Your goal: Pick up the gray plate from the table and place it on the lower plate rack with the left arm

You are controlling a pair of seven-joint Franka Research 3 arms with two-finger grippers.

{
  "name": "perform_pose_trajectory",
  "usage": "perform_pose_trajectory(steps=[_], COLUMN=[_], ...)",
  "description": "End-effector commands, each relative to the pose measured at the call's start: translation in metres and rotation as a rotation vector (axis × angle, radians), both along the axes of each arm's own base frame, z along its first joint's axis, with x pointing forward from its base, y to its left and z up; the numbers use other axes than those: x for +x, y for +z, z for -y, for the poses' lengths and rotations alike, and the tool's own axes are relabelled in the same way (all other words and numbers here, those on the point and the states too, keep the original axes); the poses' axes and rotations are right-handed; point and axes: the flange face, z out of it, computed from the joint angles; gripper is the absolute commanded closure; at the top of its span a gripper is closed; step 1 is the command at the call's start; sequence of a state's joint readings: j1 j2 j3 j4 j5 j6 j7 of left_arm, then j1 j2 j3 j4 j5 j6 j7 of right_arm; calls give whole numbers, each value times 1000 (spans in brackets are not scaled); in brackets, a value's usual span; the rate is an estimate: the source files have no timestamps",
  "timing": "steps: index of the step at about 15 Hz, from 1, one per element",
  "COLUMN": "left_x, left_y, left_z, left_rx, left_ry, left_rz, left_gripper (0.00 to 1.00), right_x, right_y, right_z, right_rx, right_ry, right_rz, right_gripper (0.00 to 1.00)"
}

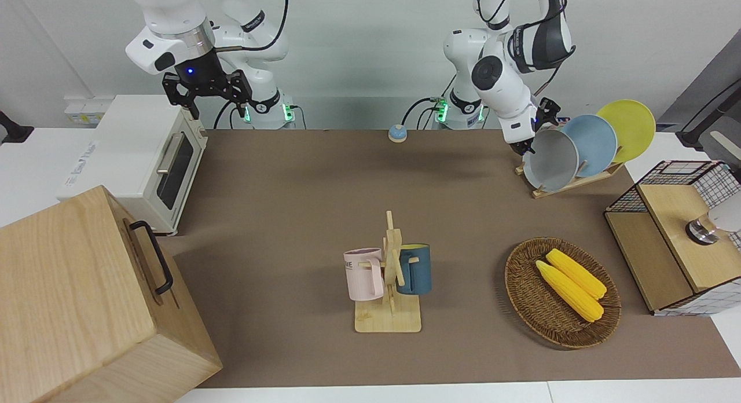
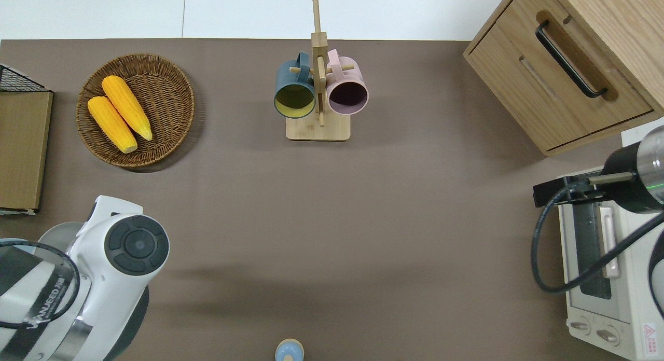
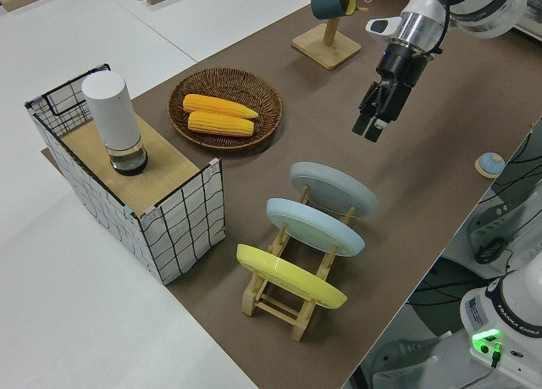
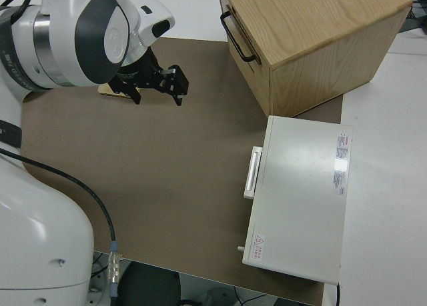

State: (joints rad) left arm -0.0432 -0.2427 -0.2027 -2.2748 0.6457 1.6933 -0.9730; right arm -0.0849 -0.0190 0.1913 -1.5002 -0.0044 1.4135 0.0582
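The gray plate [image 1: 553,161] stands on edge in the lowest slot of the light-wood plate rack [image 1: 570,183], the slot toward the right arm's end. It also shows in the left side view [image 3: 334,188], leaning on the pegs. My left gripper [image 1: 528,143] is open and empty, tilted down just off the plate's upper rim. In the left side view the left gripper [image 3: 371,128] hangs clear above the plate, apart from it. In the overhead view my left arm hides most of the plate [image 2: 54,232]. My right gripper [image 1: 207,99] is open, and the right arm is parked.
A sky-blue plate [image 1: 591,143] and a yellow plate [image 1: 628,128] fill the rack's higher slots. A wicker basket [image 1: 521,287] with two corn cobs, a mug tree [image 1: 389,275], a wire-sided box [image 1: 677,235], a toaster oven [image 1: 145,160] and a wooden cabinet [image 1: 87,299] stand around.
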Motion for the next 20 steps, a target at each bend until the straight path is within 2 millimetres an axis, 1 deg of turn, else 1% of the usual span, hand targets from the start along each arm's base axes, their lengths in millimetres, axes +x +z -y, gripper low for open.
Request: perform_pose_trajectory(steps=[1,3,5,6,9,10,11,14,16,17,20], left_x=[14,19,25,28,30,31,32,31,32,32,28], left_y=[31,50,72,87,103,107,117,125,132,133,138], left_z=[16,20,22,24,27,30,36,35,38,36,31], left_rx=[-126,-235,-337,-376,-401,-416,-461,-505,-587,-634,-704], left_ry=[4,-8,-92,-145,-289,-350,-431,-481,-534,-547,-525], left_rz=[0,-13,-49,-56,-114,-141,-163,-174,-180,-182,-192], left_gripper=[2,5,7,7,9,7,7,9,9,7,2], right_x=[-3,-3,-3,-3,-3,-3,-3,-2,-2,-3,-2], right_y=[3,3,3,3,3,3,3,3,3,3,3], right_z=[-1,-1,-1,-1,-1,-1,-1,0,0,-1,0], right_rx=[6,6,6,6,6,6,6,6,6,6,6], right_ry=[0,0,1,2,0,1,0,-2,0,1,0], right_rz=[-7,-7,-7,-7,-7,-7,-7,-7,-7,-7,-7], right_gripper=[11,11,11,11,13,11,11,11,13,11,13])
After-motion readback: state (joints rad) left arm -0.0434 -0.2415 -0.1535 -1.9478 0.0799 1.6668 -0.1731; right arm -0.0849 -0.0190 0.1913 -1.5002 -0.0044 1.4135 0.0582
